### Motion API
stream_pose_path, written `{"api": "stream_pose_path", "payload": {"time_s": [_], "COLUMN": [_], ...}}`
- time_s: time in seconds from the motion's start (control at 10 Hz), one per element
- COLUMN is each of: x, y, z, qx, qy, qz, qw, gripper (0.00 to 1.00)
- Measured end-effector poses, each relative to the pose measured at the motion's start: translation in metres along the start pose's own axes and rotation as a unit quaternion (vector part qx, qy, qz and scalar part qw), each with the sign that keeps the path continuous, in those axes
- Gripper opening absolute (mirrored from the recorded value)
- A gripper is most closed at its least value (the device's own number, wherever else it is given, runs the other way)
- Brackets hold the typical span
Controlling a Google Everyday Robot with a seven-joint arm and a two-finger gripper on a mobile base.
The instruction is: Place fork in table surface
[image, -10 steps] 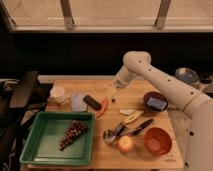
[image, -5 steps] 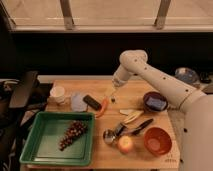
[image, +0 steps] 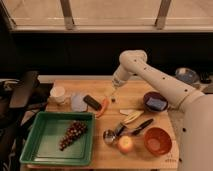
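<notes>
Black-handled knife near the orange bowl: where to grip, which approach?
Take the knife by its dark handle, straight from above, closing across its width. It lies flat and diagonal on the table, orange bowl and apple close beside it, so a side approach looks cramped. The gripper hangs farther back, near the carrot.

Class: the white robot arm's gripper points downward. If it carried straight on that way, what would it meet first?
Probably bare light-brown wooden table surface, just beside the orange carrot-like piece; the gripper hangs above it, though depth is unclear.
</notes>
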Motion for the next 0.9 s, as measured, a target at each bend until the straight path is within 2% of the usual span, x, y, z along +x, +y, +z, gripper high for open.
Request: {"api": "stream_pose_path", "payload": {"time_s": [0.1,0.3,0.6,0.8,0.9], "x": [-0.006,-0.009,-0.017,-0.019,-0.02], "y": [0.0,-0.008,-0.031,-0.045,-0.047], "z": [0.01,0.014,0.039,0.046,0.048], "qx": [0.006,0.019,0.048,0.067,0.071], "qy": [-0.006,-0.016,-0.013,-0.015,-0.016], "qz": [0.006,0.028,0.061,0.084,0.089], "qw": [0.9999,0.9993,0.9969,0.994,0.9934], "gripper": [0.65,0.65,0.65,0.65,0.65]}}
